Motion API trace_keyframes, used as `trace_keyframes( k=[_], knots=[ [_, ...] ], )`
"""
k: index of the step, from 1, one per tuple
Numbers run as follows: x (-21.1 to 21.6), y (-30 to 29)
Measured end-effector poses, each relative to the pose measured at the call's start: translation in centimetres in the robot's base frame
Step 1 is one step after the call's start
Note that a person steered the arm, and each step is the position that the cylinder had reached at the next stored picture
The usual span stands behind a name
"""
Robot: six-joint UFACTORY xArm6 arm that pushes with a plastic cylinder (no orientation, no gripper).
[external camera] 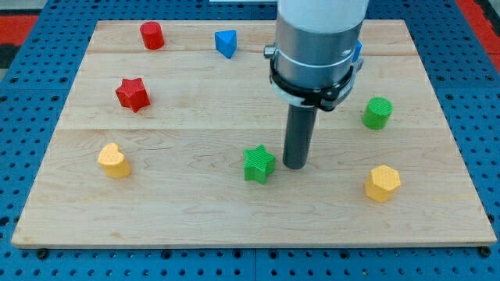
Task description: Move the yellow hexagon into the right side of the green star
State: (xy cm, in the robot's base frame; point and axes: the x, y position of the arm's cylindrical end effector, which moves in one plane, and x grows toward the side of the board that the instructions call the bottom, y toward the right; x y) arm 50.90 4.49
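The yellow hexagon [383,183] lies at the view's lower right on the wooden board. The green star [258,164] lies near the board's lower middle. My tip [295,165] stands just right of the green star, close to it, and well left of the yellow hexagon. The rod hangs from the grey arm body [319,47] at the view's top.
A green cylinder [377,113] is at the right. A yellow heart-like block [114,161] is at the lower left. A red star [133,94], a red cylinder [151,36] and a blue triangular block [226,43] are at the upper left. A blue block [358,52] peeks from behind the arm.
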Motion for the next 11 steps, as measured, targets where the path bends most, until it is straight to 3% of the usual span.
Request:
trace_keyframes(
  k=[1,2,5,6,8,10,11],
  knots=[
    [0.0,-5.2],
    [-0.1,-6.4],
    [-1.3,16.8],
    [0.6,22.4],
    [5.1,17.5],
    [3.6,5.8],
    [3.1,4.2]
  ],
)
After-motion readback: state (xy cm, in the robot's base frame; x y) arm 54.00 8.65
